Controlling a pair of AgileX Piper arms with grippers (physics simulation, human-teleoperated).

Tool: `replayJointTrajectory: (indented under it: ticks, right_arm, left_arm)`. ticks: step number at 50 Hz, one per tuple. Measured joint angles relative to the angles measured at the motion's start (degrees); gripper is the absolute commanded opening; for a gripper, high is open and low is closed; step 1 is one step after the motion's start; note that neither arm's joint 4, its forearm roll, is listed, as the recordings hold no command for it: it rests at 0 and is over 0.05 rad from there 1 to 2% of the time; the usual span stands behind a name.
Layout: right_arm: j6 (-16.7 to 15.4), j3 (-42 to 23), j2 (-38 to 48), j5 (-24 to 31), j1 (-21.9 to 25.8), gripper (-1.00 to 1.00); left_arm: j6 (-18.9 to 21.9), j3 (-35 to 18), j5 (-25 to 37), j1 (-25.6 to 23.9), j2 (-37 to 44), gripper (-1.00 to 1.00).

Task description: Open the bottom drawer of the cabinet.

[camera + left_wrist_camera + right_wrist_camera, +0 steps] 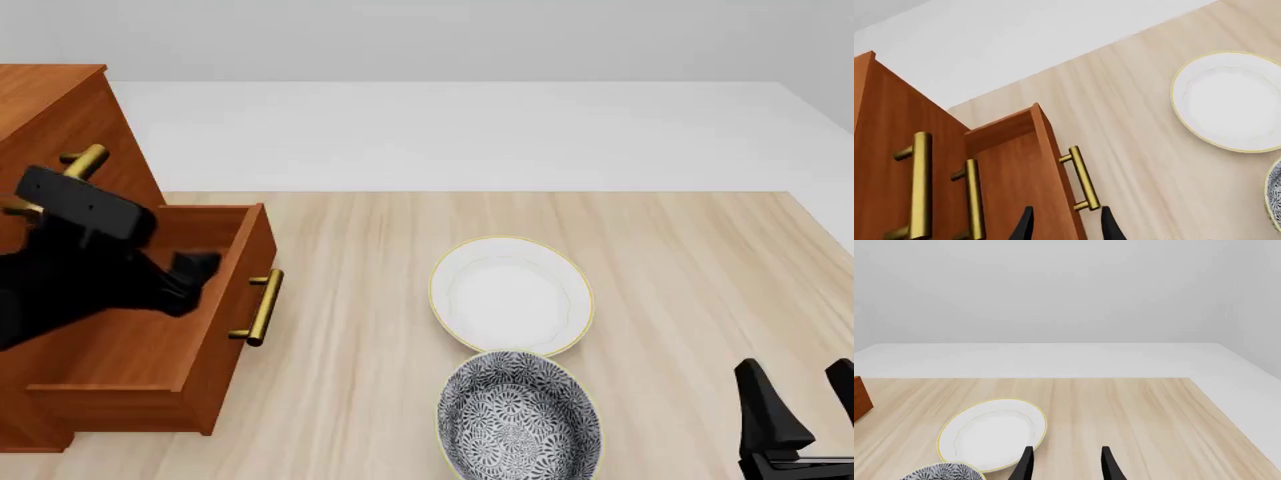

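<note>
A pale wood tabletop [667, 260] under a plain grey-white backdrop carries the cabinet [54, 110] at the left edge of the front frame, with its bottom drawer [147, 350] already standing well out toward lower left-centre. The drawer looks like a stiff, fairly heavy wooden box that should slide straight, best taken by its smooth brass bar handle [263, 306], which may be slippery; no writing or brand shows anywhere. The left gripper [1066, 225] is spread and empty just short of that handle, and the right gripper [801, 405] rests released at lower right, near a white plate [511, 293] and a patterned bowl [518, 420].
</note>
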Motion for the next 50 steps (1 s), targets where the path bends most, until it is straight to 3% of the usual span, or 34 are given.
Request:
replayJointTrajectory:
  ticks: [50]
  right_arm:
    - [0.01,0.0,0.0,0.0,0.0,1.0]
  left_arm:
    - [-9.66,6.97,-7.47,2.98,11.19,1.0]
